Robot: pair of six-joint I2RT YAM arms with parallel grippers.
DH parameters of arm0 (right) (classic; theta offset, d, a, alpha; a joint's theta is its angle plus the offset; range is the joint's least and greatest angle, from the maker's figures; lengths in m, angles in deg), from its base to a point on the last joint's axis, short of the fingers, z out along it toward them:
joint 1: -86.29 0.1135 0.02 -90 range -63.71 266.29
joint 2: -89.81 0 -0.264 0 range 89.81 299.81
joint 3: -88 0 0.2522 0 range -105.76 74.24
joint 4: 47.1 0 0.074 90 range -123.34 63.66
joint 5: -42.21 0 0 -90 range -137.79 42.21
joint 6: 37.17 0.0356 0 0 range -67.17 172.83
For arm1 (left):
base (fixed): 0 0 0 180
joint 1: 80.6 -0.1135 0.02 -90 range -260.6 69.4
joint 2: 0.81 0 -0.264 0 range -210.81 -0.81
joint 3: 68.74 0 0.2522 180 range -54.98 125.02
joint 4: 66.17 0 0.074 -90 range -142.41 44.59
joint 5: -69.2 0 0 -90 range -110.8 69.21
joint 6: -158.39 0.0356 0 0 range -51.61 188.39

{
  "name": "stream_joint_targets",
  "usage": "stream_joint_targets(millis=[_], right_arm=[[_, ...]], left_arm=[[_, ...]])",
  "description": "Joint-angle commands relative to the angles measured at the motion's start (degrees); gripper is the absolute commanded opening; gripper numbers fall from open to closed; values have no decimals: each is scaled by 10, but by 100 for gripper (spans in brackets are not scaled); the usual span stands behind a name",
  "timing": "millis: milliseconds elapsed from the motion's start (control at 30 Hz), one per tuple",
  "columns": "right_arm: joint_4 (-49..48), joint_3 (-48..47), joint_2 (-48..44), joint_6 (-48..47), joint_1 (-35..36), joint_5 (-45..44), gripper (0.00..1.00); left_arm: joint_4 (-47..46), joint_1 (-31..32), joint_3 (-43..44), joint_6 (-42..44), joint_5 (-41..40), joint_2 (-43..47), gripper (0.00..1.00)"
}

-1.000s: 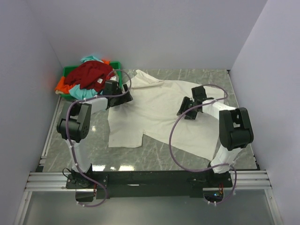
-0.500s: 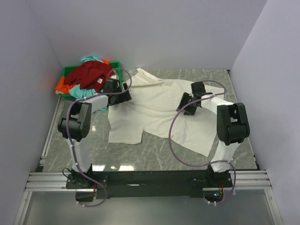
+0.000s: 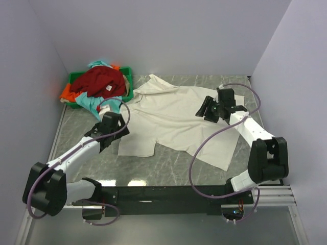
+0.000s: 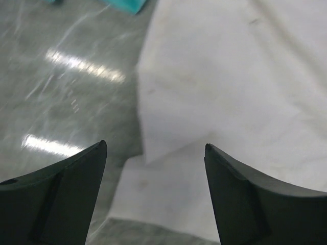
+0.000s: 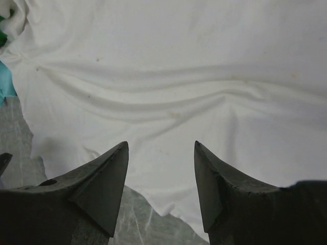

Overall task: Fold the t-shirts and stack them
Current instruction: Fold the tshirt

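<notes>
Two claws hang spread wide, holding nothing: the left claw [image 4: 154, 145] over the left edge of the cream-white shirt [image 3: 173, 117], the right claw [image 5: 161, 144] over its far right part. That shirt lies spread and wrinkled on the grey worktop [image 3: 168, 166]. The dark red shirt [image 3: 97, 79], teal shirt [image 3: 92, 102] and orange shirt [image 3: 66, 93] are heaped in the green bin [image 3: 127, 76] at the far left corner.

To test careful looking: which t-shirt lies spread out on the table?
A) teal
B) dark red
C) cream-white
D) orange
C: the cream-white t-shirt lies spread across the table, while the coloured shirts are heaped in the green bin.
</notes>
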State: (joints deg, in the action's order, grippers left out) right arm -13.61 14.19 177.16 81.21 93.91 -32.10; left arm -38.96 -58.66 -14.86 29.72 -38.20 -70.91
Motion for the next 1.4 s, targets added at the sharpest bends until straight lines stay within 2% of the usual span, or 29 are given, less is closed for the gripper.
stream_joint_targets(millis=[0,200,367,667,900,1233,1367], right_arm=[[-6,30,-44,-10,-6,0,61],[-8,59,-85,-14,-11,11,61],[-14,71,-89,-17,-17,20,61],[-21,79,-86,-18,-26,34,61],[-25,83,-82,-20,-33,44,61],[-27,85,-86,-18,-37,45,61],[-29,85,-85,-18,-38,50,61]], left_arm=[[73,-1,-45,-53,-43,48,82],[97,7,-96,-93,-18,97,69],[112,28,-99,-117,-22,93,65],[148,57,-86,-151,-51,56,52],[166,66,-74,-170,-70,22,51],[163,72,-73,-161,-51,7,48],[161,72,-74,-156,-35,0,40]])
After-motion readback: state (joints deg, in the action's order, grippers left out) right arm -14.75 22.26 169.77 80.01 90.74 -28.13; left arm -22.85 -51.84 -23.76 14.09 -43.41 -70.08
